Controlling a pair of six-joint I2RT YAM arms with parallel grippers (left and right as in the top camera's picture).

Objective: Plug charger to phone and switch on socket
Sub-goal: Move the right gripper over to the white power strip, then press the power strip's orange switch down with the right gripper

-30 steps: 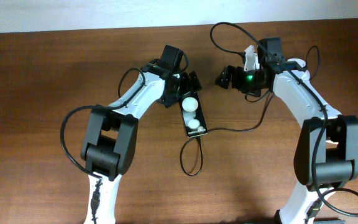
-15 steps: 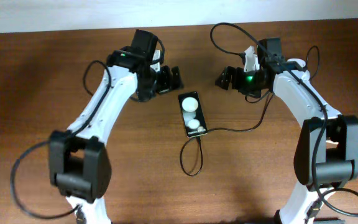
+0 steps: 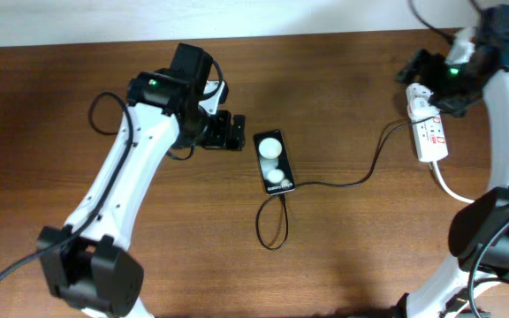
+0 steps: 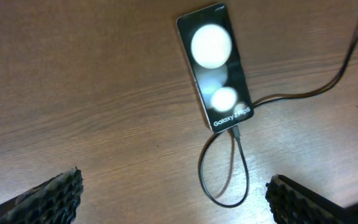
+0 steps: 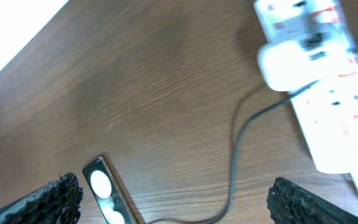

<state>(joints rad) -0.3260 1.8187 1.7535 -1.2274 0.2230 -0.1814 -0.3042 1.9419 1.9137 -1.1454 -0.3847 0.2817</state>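
The phone (image 3: 273, 162) lies flat mid-table, two white patches up; it also shows in the left wrist view (image 4: 215, 74) and the right wrist view (image 5: 107, 194). The charger's black cable (image 3: 360, 181) meets the phone's text end (image 4: 233, 130), loops, and runs right to the white adapter (image 3: 419, 94), which sits in the socket strip (image 3: 433, 137). In the right wrist view the adapter (image 5: 286, 63) sits on the strip (image 5: 331, 106). My left gripper (image 3: 229, 131) is open and empty, just left of the phone. My right gripper (image 3: 419, 67) is open and empty over the strip's far end.
The strip's thick white cord (image 3: 453, 188) runs off to the right, under the right arm. The table's far edge meets a white wall (image 3: 325, 16) behind both arms. The cable loop (image 4: 225, 180) lies on the wood below the phone.
My right arm has swung from the table's middle to the far right, and the strip and adapter now show there. My left gripper has drawn back to the left of the phone.
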